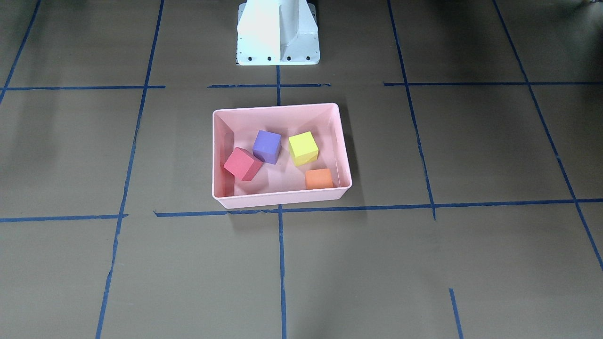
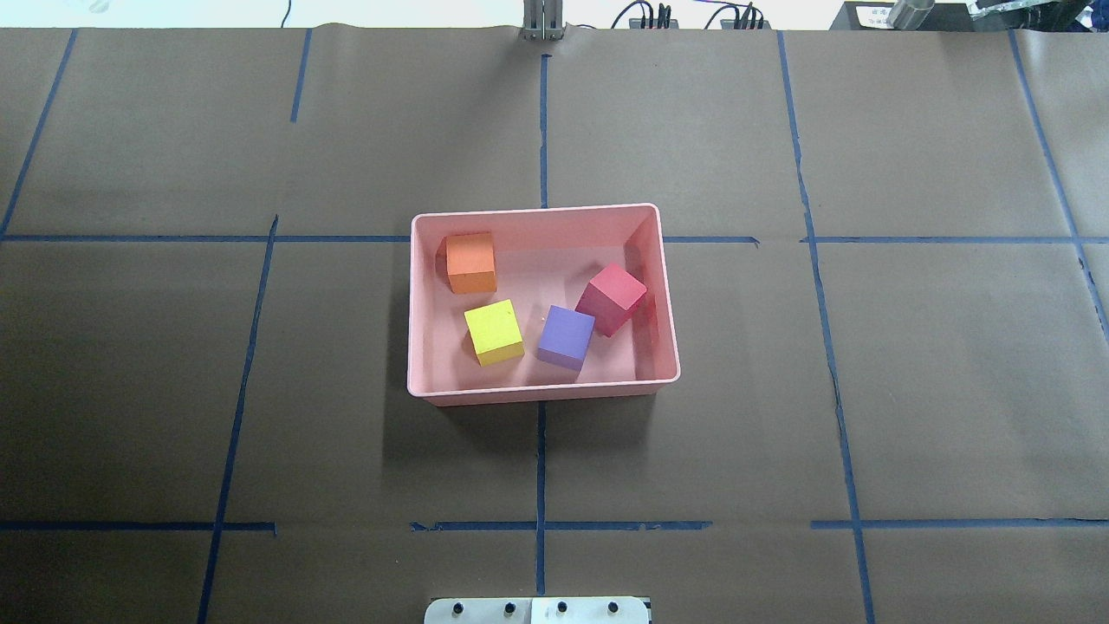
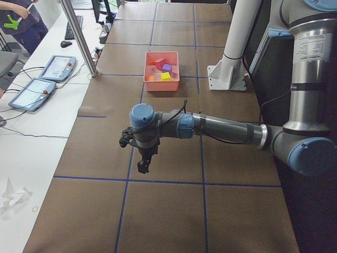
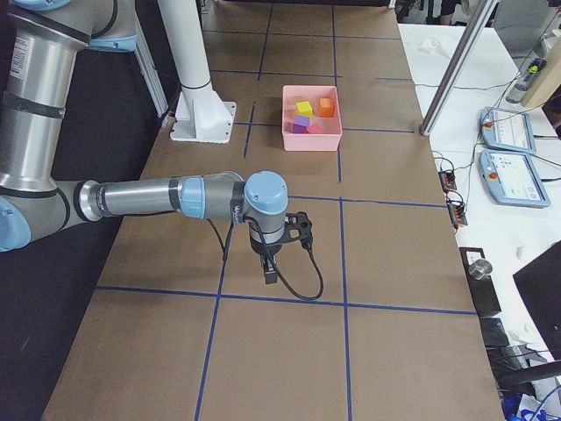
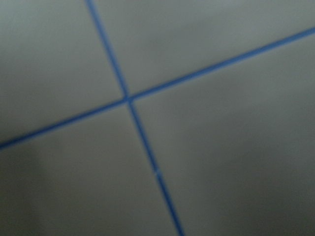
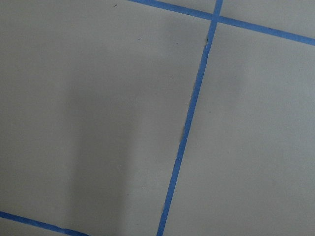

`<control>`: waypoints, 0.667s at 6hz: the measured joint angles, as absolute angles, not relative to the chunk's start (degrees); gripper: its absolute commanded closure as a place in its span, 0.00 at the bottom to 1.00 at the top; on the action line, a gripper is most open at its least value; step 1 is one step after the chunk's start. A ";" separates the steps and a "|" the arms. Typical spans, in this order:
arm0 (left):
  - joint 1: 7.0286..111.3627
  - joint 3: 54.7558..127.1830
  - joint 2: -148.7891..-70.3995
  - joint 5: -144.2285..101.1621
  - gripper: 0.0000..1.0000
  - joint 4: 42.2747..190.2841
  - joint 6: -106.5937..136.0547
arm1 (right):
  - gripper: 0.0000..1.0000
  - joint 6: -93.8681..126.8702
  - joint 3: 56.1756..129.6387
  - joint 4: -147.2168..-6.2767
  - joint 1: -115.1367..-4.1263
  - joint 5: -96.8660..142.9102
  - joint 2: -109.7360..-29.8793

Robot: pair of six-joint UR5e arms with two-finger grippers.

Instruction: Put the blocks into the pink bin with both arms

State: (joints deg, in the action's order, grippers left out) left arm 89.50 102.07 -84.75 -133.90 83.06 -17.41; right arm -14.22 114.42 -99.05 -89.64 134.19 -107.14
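Observation:
The pink bin [image 1: 278,107] stands at the table's middle, and it also shows in the overhead view [image 2: 537,210]. All four blocks lie inside it: red-pink [image 1: 241,163], purple [image 1: 267,146], yellow-green [image 1: 303,147] and orange [image 1: 319,179]. Overhead they are orange [image 2: 471,262], yellow-green [image 2: 494,332], purple [image 2: 566,336] and red-pink [image 2: 612,297], which is tilted. My left gripper [image 3: 142,164] and right gripper [image 4: 270,270] hang over bare table far from the bin, each in a side view only. I cannot tell whether they are open or shut. Both wrist views show only brown paper and blue tape.
The white pedestal [image 1: 278,30] stands behind the bin on the robot's side. Blue tape lines grid the brown table cover. Control tablets [image 3: 58,67] and a metal post [image 3: 79,37] are on the operators' side. A person [image 3: 21,21] stands at the far corner.

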 measured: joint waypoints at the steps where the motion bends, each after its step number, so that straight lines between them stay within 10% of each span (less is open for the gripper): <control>1: 91.05 101.72 -82.74 -135.20 0.00 83.12 -18.63 | 0.00 -14.18 114.38 -99.05 -89.65 134.23 -107.14; 4: 92.33 100.93 -81.11 -135.84 0.00 83.38 -19.18 | 0.00 -14.15 113.93 -99.05 -89.65 134.23 -106.83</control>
State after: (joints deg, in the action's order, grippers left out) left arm 92.33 100.93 -81.11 -135.84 83.38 -19.18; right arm -14.15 113.93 -99.05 -89.65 134.23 -106.83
